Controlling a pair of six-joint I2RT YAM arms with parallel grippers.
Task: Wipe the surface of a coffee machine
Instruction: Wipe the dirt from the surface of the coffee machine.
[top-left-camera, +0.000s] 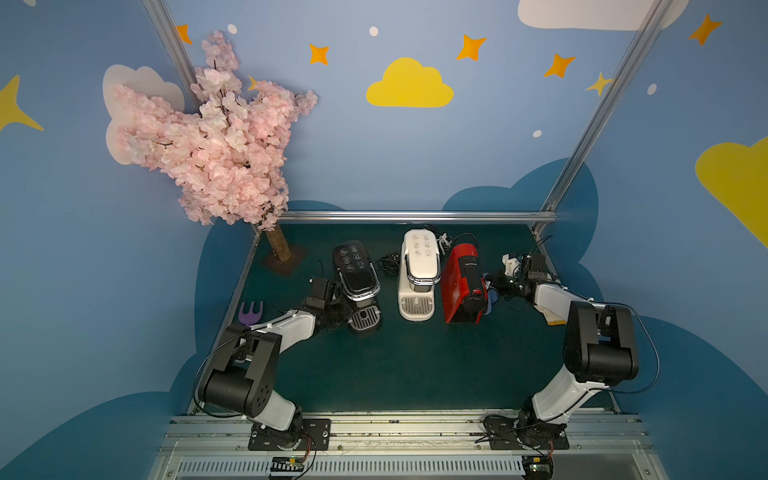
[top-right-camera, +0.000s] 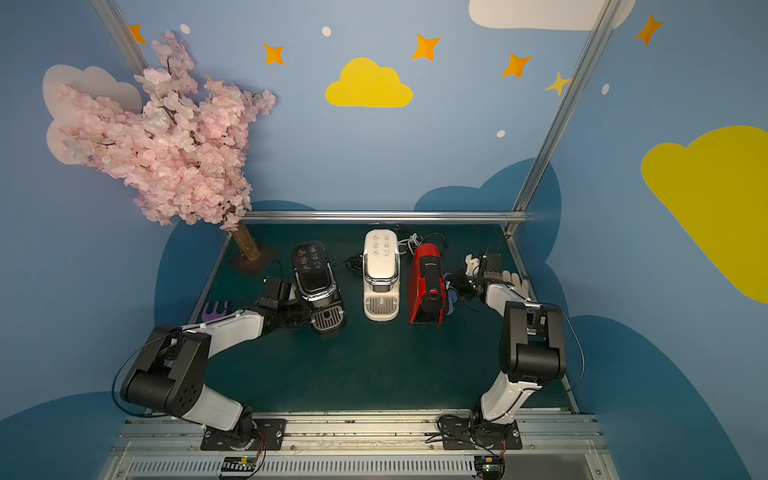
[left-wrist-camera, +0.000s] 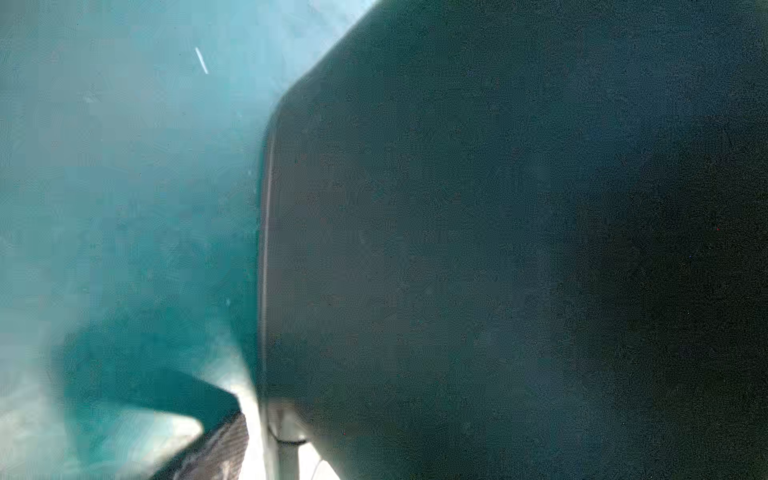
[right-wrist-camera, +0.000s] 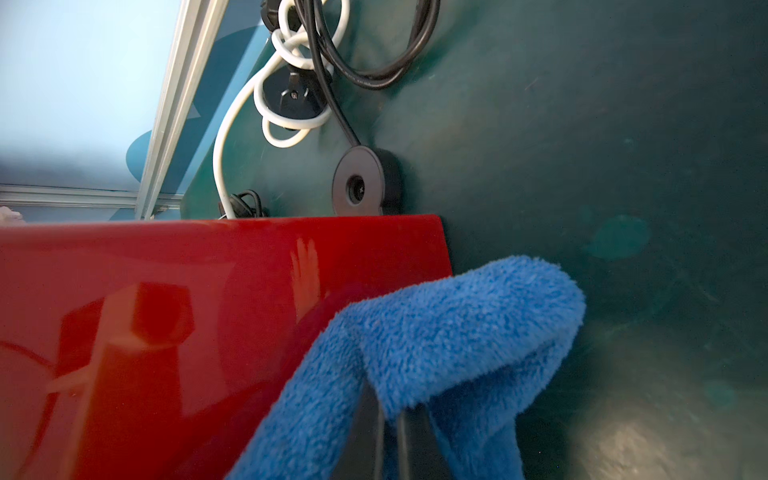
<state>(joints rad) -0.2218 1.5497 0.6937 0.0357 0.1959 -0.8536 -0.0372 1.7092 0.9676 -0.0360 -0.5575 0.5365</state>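
The cream-white coffee machine (top-left-camera: 419, 270) (top-right-camera: 381, 266) stands mid-table between a black machine (top-left-camera: 356, 274) (top-right-camera: 314, 274) and a red machine (top-left-camera: 461, 286) (top-right-camera: 426, 286); neither gripper touches it. My right gripper (right-wrist-camera: 390, 415) (top-left-camera: 497, 286) is shut on a fluffy blue cloth (right-wrist-camera: 436, 332) (top-right-camera: 451, 297), which hangs against the red machine's (right-wrist-camera: 208, 311) right side, low near the table. My left gripper (top-left-camera: 336, 305) is open beside the black machine's left flank. In the left wrist view that dark flank (left-wrist-camera: 498, 249) fills the picture and only one finger (left-wrist-camera: 216, 451) shows.
A pink blossom tree (top-left-camera: 216, 145) stands at the back left, with a purple fork-shaped toy (top-left-camera: 250, 312) near the left edge. Coiled black and white cords (right-wrist-camera: 299, 83) and a round black disc (right-wrist-camera: 361, 180) lie behind the machines. An aluminium rail (top-left-camera: 415, 216) bounds the back.
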